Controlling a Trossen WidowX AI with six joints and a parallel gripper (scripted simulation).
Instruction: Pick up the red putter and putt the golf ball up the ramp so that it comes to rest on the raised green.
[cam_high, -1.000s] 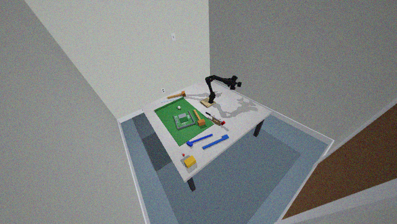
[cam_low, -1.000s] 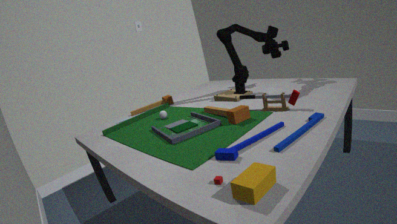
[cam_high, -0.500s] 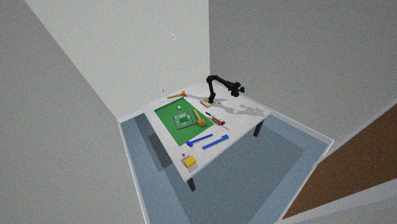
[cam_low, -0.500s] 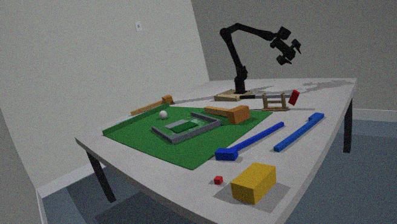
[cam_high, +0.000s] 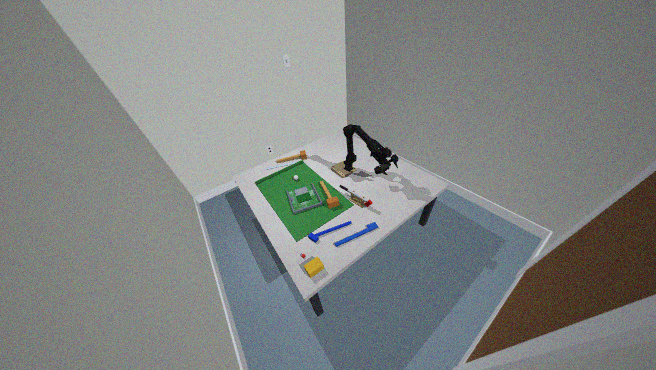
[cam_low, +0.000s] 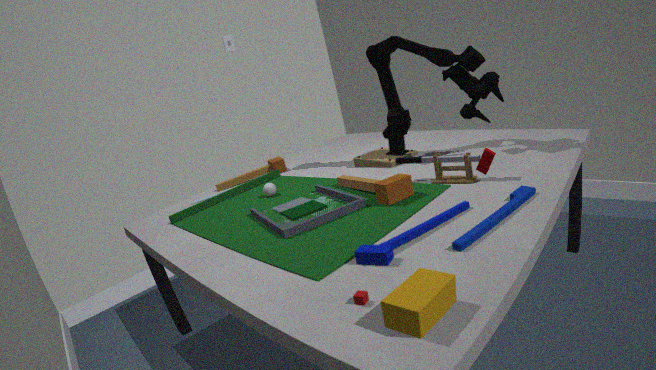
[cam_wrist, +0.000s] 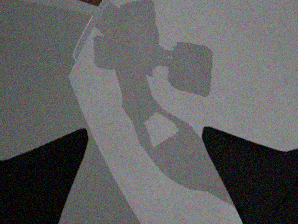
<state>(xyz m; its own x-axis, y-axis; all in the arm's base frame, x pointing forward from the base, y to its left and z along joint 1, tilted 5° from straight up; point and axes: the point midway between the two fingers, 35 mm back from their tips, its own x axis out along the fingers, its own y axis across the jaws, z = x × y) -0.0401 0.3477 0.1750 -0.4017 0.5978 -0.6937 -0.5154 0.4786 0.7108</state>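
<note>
Gripper (cam_low: 484, 104) released, high above the counter (cam_low: 525, 210).
Red putter (cam_low: 462, 160) seemingly rests on its wooden rack, untouched.

- One red putter (cam_low: 479, 160), lying on one wooden stand (cam_low: 454, 170).
- Two blue putters (cam_low: 410, 235) (cam_low: 495, 217).
- Two orange-brown putters (cam_low: 377, 187) (cam_low: 251, 174).
- One white golf ball (cam_low: 269, 188).
- One green mat (cam_low: 300, 240).
- One grey-walled raised green (cam_low: 309, 210).
- One yellow block (cam_low: 419, 301).
- One small red cube (cam_low: 360, 297).
</note>
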